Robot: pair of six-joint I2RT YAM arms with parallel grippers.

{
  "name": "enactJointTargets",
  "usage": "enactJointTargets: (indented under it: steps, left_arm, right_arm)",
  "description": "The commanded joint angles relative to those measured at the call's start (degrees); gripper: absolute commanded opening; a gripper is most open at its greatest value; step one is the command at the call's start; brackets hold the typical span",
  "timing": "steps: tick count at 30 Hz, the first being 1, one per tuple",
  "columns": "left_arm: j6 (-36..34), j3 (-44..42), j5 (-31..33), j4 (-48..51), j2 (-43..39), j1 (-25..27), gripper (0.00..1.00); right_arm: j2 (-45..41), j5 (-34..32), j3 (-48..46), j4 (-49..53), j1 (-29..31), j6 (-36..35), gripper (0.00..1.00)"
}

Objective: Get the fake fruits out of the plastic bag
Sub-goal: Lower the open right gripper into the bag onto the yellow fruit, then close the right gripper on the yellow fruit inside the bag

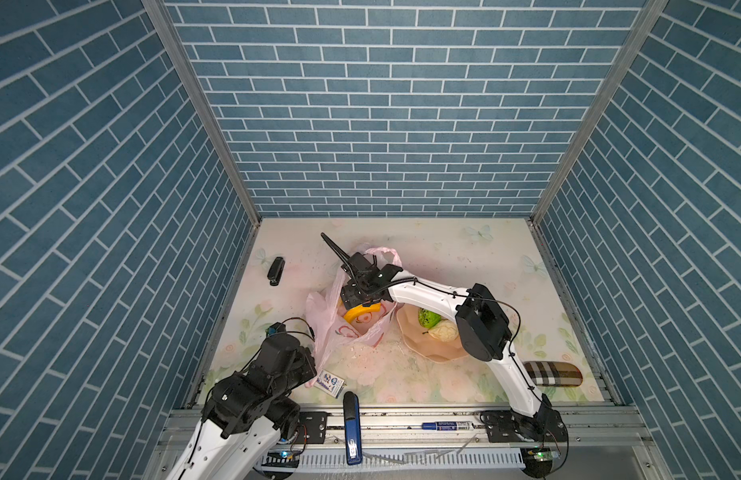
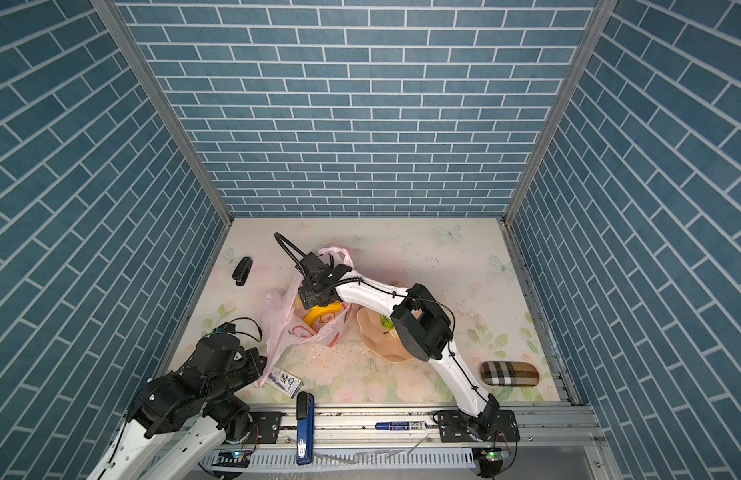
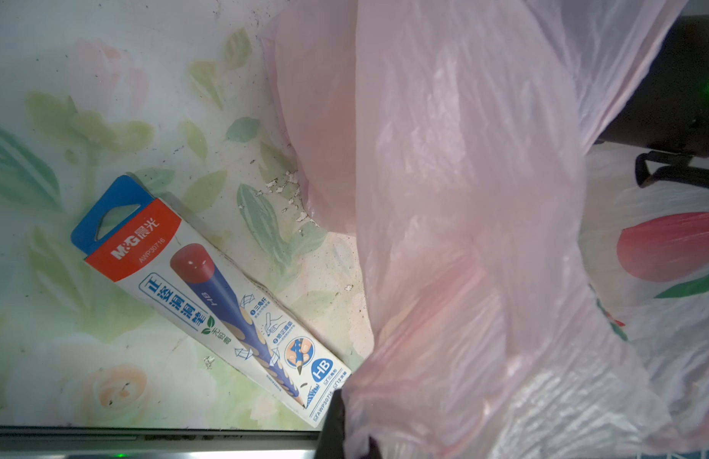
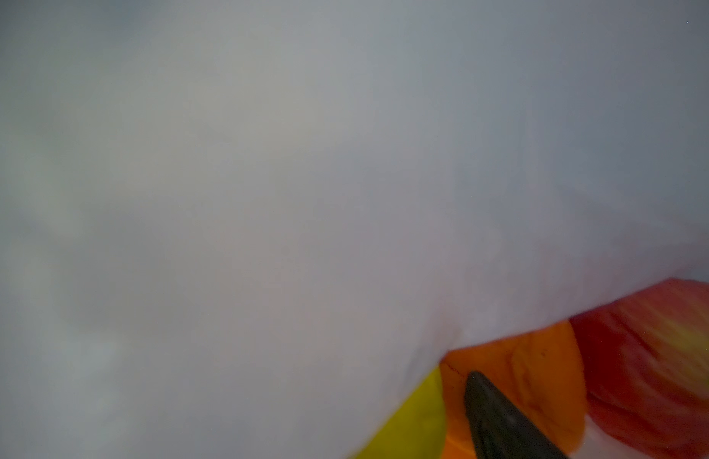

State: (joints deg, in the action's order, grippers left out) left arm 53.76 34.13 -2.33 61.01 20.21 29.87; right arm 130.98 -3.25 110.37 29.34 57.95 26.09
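The pink plastic bag (image 1: 339, 332) (image 2: 285, 332) lies left of the middle of the table, mouth up. My left gripper (image 1: 312, 365) is shut on its near edge, and the film runs into the jaws beside a black finger (image 3: 333, 429). My right gripper (image 1: 354, 301) reaches down into the bag over a yellow fruit (image 1: 360, 312) (image 4: 416, 429). One finger (image 4: 500, 417) stands wide against an orange fruit (image 4: 535, 369), with a red fruit (image 4: 655, 357) beside it. Bag film hides the other finger. A green ball (image 1: 429, 318) and a cream fruit (image 1: 442, 331) lie on the peach plate (image 1: 427, 353).
A pencil box (image 1: 329, 381) (image 3: 209, 294) lies beside the left gripper. A blue stapler (image 1: 352, 424) and a marker (image 1: 445, 425) rest on the front rail. A black stapler (image 1: 275, 271) sits at the far left and a plaid case (image 1: 553, 374) at the near right.
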Motion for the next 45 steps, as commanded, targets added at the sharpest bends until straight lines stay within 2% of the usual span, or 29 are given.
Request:
enactJointTargets:
  steps: [1,7,15,20,28,36,45]
  left_arm:
    - [0.3,-0.7,0.1,-0.6,-0.5,-0.3,0.04]
    - [0.9,-1.3,0.2,-1.0,-1.5,-0.2,0.04]
    - [1.4,-1.0,1.2,-1.2,-2.4,-0.2,0.04]
    - [1.4,0.0,3.1,-1.5,-2.3,-0.3,0.04]
    - [-0.5,1.2,5.0,-7.4,1.8,-0.3,0.05]
    - [-4.9,4.3,10.2,-9.7,8.9,-0.3,0.06]
    - [-4.6,5.6,15.2,-12.8,11.4,-0.3,0.06]
  right_arm:
    - [2.5,-1.1,2.4,1.2,-0.4,2.6,0.76]
    - [3.4,-0.4,2.8,1.2,-0.6,3.0,0.67]
    - [3.0,1.5,1.0,-0.2,-0.8,3.6,0.43]
    - [0.8,2.7,-0.7,-1.3,-0.8,2.7,0.34]
    - [-4.9,5.8,-5.6,-1.7,-0.7,-0.5,0.27]
    - [-13.3,9.7,-9.7,0.2,-0.3,-3.3,0.25]
    - [-18.3,12.6,-10.6,3.8,0.1,-6.6,0.24]
